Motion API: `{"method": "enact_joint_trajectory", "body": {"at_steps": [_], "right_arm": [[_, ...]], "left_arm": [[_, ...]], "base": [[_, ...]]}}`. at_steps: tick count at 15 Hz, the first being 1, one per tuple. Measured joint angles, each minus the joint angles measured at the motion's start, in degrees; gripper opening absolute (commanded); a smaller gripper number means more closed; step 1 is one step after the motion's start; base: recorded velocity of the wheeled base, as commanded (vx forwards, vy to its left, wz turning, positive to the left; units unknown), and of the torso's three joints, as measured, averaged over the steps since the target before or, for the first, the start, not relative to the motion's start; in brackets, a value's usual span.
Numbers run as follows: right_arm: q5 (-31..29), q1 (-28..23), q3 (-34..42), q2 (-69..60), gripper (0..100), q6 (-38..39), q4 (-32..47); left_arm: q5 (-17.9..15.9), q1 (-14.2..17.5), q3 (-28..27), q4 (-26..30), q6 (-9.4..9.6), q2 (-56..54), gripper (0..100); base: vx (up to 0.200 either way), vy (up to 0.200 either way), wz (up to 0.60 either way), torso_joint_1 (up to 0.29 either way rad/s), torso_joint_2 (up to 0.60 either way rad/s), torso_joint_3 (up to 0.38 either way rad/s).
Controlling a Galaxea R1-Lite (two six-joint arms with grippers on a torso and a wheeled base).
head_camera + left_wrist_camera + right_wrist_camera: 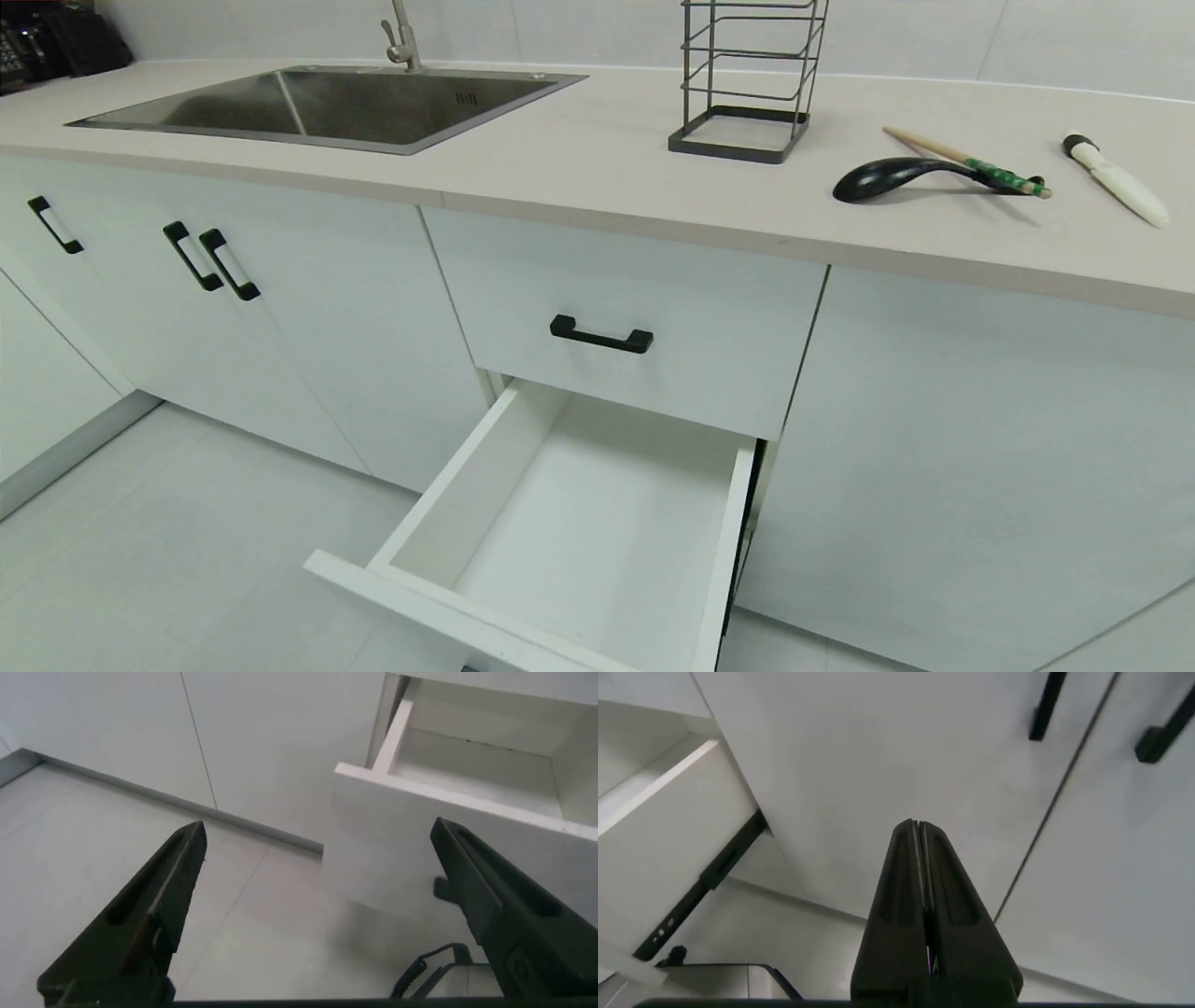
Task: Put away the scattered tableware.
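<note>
Picking up has not begun, I judge: under the countertop the lower drawer stands pulled out, and low beside it the left gripper has its fingers spread apart, the right gripper its own pressed together on nothing. Next, an arm must rise to the countertop's right end, where a glossy black spoon lies with green-banded wooden chopsticks across its handle, a white-handled, black-tipped utensil near them.

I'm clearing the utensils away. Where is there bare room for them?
The open lower drawer is bare inside. On the counter, a free patch lies between the sink and the wire rack. It is crowded right of the rack, where the black spoon, chopsticks and white-handled utensil lie.
</note>
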Motion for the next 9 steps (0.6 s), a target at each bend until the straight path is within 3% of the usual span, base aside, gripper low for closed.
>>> {"method": "enact_joint_trajectory", "body": {"at_steps": [6,9], "right_arm": [[0.00,0.00,0.00,0.00,0,-0.15,0.04],[-0.01,0.00,0.00,0.00,0,-0.44,0.00]], "left_arm": [[0.05,0.00,0.00,0.02,-0.02,0.00,100],[0.00,0.00,-0.05,-0.07,0.00,0.00,100]], "base": [[0.000,0.000,0.00,0.000,0.00,0.000],[0.000,0.000,0.00,0.124,-0.13,-0.030]]}}
